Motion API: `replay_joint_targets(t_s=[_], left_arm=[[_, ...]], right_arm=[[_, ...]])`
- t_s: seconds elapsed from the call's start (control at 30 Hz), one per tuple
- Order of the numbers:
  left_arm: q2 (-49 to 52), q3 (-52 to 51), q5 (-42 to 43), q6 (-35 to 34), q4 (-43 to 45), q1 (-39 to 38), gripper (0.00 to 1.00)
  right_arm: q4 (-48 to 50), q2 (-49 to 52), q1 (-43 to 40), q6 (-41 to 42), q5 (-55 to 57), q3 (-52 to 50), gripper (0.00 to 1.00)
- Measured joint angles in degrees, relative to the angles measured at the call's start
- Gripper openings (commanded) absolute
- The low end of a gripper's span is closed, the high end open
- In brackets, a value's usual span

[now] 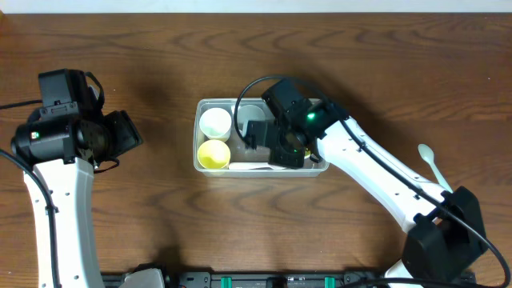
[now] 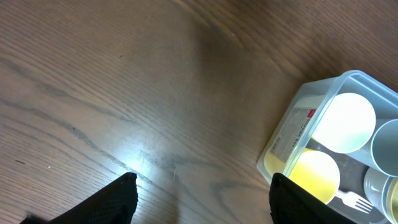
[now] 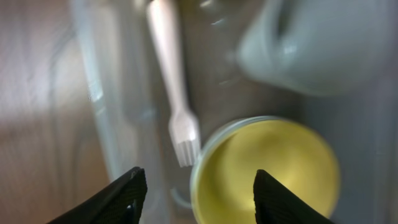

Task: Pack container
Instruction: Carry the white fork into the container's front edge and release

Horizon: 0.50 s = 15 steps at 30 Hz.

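Closest to lens: right gripper point(image 3: 199, 193), fingertips parted wide, nothing between them, moving above the container point(image 3: 93, 93), directly over a yellow bowl point(image 3: 267, 168) and the tines of a white fork point(image 3: 180, 134).

Judged step: release of an item into the tub, withdrawal to follow.

To do well:
- Keep fingers apart and rise straight up until well clear of the rim; only then swing sideways.
- Avoid nudging the fork or the white cup point(image 3: 317, 43) just beyond the bowl.
- No dragging on the thin clear wall; tub probably light enough to slide.

Container position: mid-table point(image 1: 120, 48), long side across the overhead view.

Contents:
- Left end: white bowl point(image 1: 215, 122) at the back, left-end yellow bowl point(image 1: 214, 154) just in front. Not the same as the one under the fingers.
- Fork along the near wall.
- Right half hidden by the arm.

Outside, well apart to the right: white spoon point(image 1: 430, 160), not yet packed.

Left gripper point(image 2: 202, 205): spread open, empty, over bare wood left of the tub.
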Motion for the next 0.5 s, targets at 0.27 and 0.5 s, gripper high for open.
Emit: replay_joint_targets(t_s=[0.27, 0.5], left_arm=[[0.0, 0.0, -0.02, 0.0, 0.0, 0.0, 0.68], [0.0, 0.0, 0.0, 0.0, 0.0, 0.0, 0.68]], right_arm=[[4.92, -11.41, -14.1, 13.62, 1.46, 2.91, 0.73], [-4.31, -16.37, -38.82, 12.39, 2.6, 5.42, 0.76]])
